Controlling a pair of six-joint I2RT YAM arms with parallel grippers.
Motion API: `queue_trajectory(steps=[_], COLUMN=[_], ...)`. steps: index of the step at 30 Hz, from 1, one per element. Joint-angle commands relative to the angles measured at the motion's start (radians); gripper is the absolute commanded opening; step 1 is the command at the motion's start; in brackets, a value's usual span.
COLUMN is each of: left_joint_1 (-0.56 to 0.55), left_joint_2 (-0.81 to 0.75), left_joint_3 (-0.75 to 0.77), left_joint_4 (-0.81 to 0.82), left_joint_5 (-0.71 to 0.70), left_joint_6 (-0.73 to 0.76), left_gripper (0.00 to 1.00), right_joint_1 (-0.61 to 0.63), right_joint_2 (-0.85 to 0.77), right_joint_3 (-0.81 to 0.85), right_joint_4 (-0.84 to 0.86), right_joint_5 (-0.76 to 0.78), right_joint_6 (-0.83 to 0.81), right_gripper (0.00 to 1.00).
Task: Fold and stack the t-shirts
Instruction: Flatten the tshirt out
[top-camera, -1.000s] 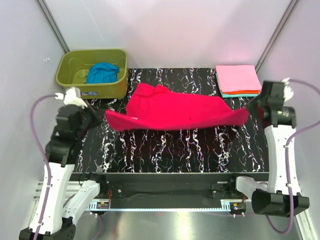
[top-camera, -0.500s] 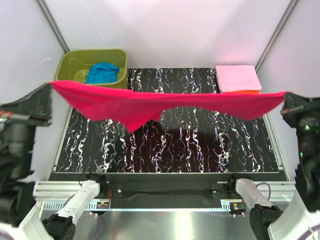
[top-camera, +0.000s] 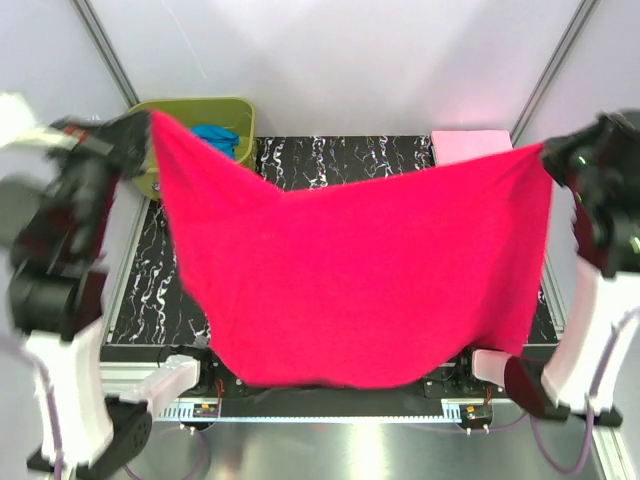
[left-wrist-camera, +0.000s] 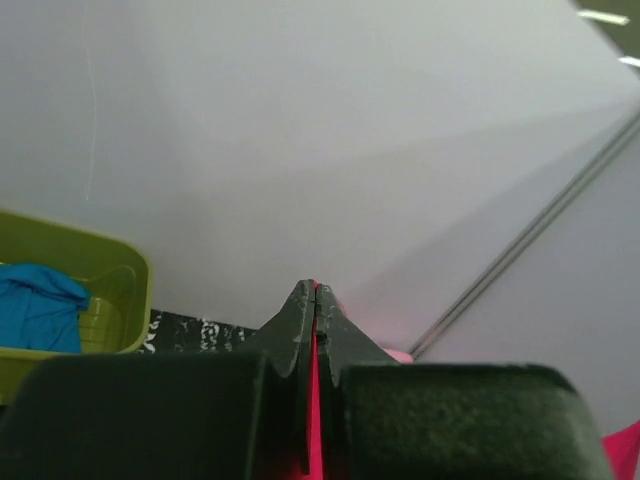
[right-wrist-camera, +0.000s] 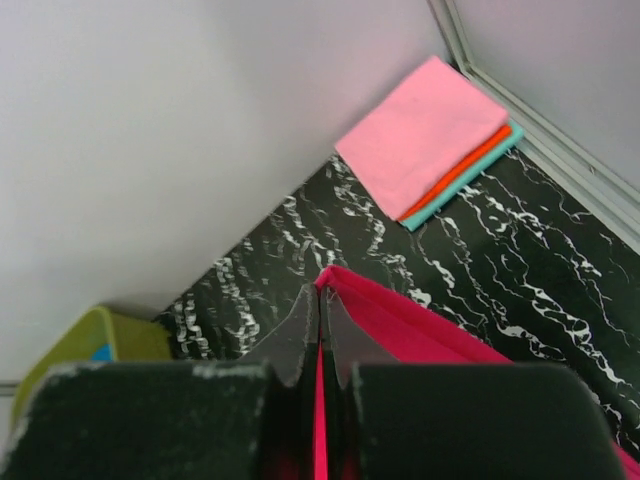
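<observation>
A crimson-red t-shirt (top-camera: 350, 280) hangs spread like a sheet high above the table, stretched between both arms. My left gripper (top-camera: 150, 118) is shut on its upper left corner. My right gripper (top-camera: 545, 152) is shut on its upper right corner. Red cloth shows pinched between the jaws of the left gripper (left-wrist-camera: 315, 290) and the right gripper (right-wrist-camera: 320, 292). A folded stack lies at the back right: light pink t-shirt (right-wrist-camera: 425, 135) on top, orange t-shirt (right-wrist-camera: 462, 172) under it, teal t-shirt (right-wrist-camera: 470, 182) at the bottom. A blue t-shirt (left-wrist-camera: 35, 305) lies crumpled in the tub.
An olive-green plastic tub (top-camera: 235, 110) stands at the back left corner. The black marbled table (top-camera: 350, 160) is mostly hidden behind the hanging shirt. Pale walls with metal posts (top-camera: 545, 75) close in the back and sides.
Both arms have risen and swung the red t-shirt up from a taut band across the table into a full hanging sheet that faces the camera.
</observation>
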Motion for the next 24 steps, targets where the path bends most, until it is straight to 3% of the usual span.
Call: queue_trajectory(steps=[1, 4, 8, 14, 17, 19, 23, 24], left_joint_1=[0.0, 0.0, 0.0, -0.001, -0.001, -0.004, -0.006, -0.004], left_joint_2=[0.136, 0.237, 0.391, 0.523, 0.505, 0.439, 0.252, 0.21], left_joint_3=[-0.038, -0.041, 0.074, 0.267, 0.35, 0.326, 0.095, -0.032], left_joint_4=[0.22, 0.354, 0.376, 0.431, 0.432, 0.437, 0.507, 0.541], left_joint_5=[-0.019, -0.033, -0.076, -0.03, -0.03, -0.041, -0.052, -0.037], left_joint_6=[0.062, 0.097, 0.094, 0.05, 0.076, 0.108, 0.128, 0.125], left_gripper=[0.0, 0.0, 0.0, 0.0, 0.0, 0.0, 0.0, 0.0], right_joint_1=[-0.003, -0.003, -0.004, -0.013, -0.018, -0.02, -0.02, -0.02], right_joint_2=[0.058, 0.125, 0.24, 0.41, 0.414, 0.392, 0.329, 0.314], right_joint_3=[-0.078, -0.092, -0.04, 0.348, 0.395, 0.38, 0.271, 0.237], right_joint_4=[0.192, 0.29, 0.404, 0.374, 0.392, 0.409, 0.456, 0.47], right_joint_5=[0.077, 0.099, 0.102, 0.105, 0.091, 0.08, 0.112, 0.125], right_joint_6=[-0.007, -0.009, -0.065, -0.17, -0.185, -0.209, -0.271, -0.286], right_gripper=[0.0, 0.0, 0.0, 0.0, 0.0, 0.0, 0.0, 0.0])
